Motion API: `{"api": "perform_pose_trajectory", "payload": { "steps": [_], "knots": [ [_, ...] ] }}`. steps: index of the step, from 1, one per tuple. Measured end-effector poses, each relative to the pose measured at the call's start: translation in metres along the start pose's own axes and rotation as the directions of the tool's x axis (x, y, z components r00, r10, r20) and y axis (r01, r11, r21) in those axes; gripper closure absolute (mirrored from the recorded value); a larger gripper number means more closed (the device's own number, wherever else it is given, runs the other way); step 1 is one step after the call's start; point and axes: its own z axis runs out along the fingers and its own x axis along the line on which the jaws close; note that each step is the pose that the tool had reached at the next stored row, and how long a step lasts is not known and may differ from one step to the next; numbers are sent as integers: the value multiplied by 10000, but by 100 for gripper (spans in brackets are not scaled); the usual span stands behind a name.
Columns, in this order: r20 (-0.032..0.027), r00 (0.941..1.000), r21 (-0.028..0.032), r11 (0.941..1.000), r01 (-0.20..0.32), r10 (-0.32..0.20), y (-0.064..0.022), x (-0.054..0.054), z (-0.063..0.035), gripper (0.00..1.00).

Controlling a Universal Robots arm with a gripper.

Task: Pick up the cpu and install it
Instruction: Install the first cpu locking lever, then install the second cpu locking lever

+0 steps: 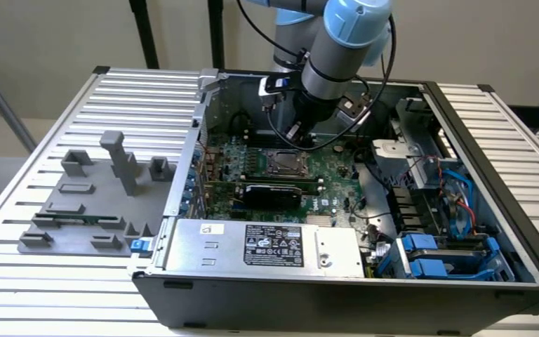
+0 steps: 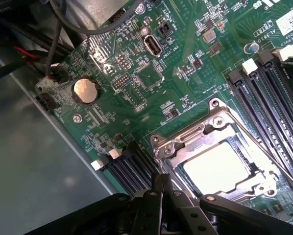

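The cpu (image 2: 216, 168), a flat silvery-beige square, lies inside the metal socket frame (image 2: 185, 142) on the green motherboard (image 2: 136, 78). In the exterior view the socket (image 1: 282, 163) sits near the middle of the open computer case (image 1: 344, 295). My gripper (image 2: 162, 182) hovers just beside the socket's corner, over the black memory slots (image 2: 132, 169). Its black fingers (image 2: 149, 205) are pressed together with nothing between them. Seen from outside, the gripper (image 1: 295, 135) hangs above the board at the far side of the socket.
A grey fixture plate (image 1: 92, 203) with blocks lies on the slatted table at the exterior view's left. A power supply (image 1: 260, 249) fills the case's near side, drive bays and blue cables (image 1: 438, 246) its right. Black cables (image 2: 53, 29) run close by.
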Motion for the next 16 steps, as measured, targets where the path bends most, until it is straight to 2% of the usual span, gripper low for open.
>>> {"api": "perform_pose_trajectory", "payload": {
  "steps": [16],
  "knots": [
    [5, 10000, 1, 10000, -2, 2, 10, -17, -19, 89]
  ]
}}
